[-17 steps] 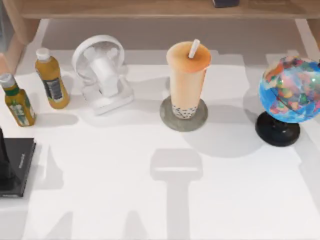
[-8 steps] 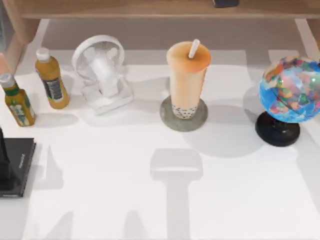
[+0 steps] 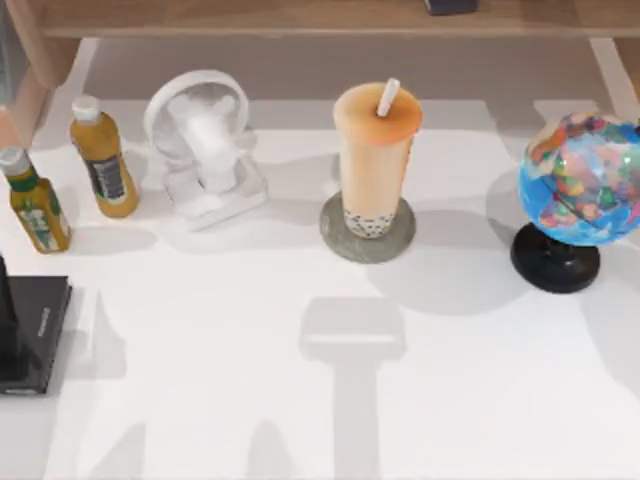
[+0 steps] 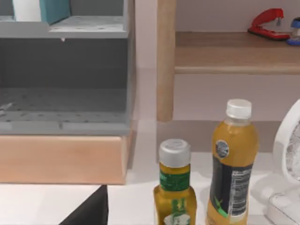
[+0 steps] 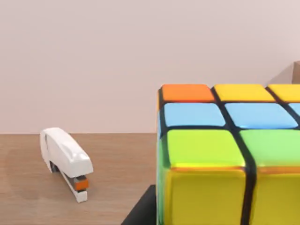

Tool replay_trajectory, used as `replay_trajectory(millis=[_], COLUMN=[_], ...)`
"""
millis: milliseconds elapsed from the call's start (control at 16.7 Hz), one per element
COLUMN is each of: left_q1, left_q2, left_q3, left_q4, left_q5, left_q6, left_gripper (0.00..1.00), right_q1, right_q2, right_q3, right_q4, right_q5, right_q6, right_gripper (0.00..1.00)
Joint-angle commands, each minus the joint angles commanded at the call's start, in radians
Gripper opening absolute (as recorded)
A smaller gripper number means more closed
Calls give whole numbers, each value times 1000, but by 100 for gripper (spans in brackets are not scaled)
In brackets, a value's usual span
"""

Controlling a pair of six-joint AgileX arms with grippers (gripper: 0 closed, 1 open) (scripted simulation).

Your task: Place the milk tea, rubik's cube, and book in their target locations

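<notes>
Milk tea (image 3: pixel 375 160) upright on coaster (image 3: pixel 340 236), mid-table.

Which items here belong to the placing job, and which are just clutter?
Job items:
- tall clear cup of peach-orange milk tea, standing on a grey round coaster
- small multicoloured rubik's cube
- light blue-teal book

Clutter:
- two yellow-green bottles
- white desk fan
- multicoloured globe
- flat black slab
- white stapler
- red stapler

open table (image 3: pixel 300 400) in front; 2 bottles (image 3: pixel 100 155), fan (image 3: pixel 205 145), milk tea (image 3: pixel 375 160), globe (image 3: pixel 580 180) behind
</notes>
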Motion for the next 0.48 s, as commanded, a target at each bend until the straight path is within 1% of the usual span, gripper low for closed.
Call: replay_trajectory(millis=[180, 420, 480], left_q1=[0, 0, 0], left_q2=[0, 0, 0], left_q3=[0, 0, 0], left_q4=[0, 0, 0], left_q5=[0, 0, 0], left_q6=[0, 0, 0], left_gripper=[100, 100, 100], right_q1=[-4, -4, -4], right_q2=[49, 50, 50], right_q3=[43, 43, 43], right_q4=[-52, -53, -53], right_q5=[-23, -23, -23], right_q6=[11, 11, 11], right_gripper=[0, 0, 8])
